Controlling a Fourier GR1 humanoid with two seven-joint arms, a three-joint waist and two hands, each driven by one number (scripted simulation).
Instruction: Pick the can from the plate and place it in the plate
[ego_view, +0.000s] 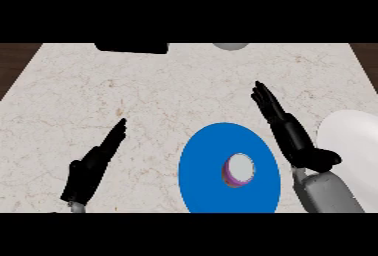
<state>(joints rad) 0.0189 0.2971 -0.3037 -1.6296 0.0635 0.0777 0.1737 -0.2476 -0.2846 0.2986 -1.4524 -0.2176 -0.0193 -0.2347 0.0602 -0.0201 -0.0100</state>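
A blue plate (214, 150) lies on the marble counter at lower centre. On it stands a small can (239, 170), seen from above, with a pale top and a purple side. A white plate (353, 145) shows at the right edge, partly behind my right forearm. My right hand (284, 127) hovers just right of the blue plate, fingers straight and pointing away, holding nothing. It is apart from the can. My left hand (92, 165) rests open at the lower left, fingers up.
A black object (133, 47) sits at the counter's far edge, left of centre. A grey rounded thing (231, 46) shows at the far edge near the middle. Dark wood borders the counter at both far corners.
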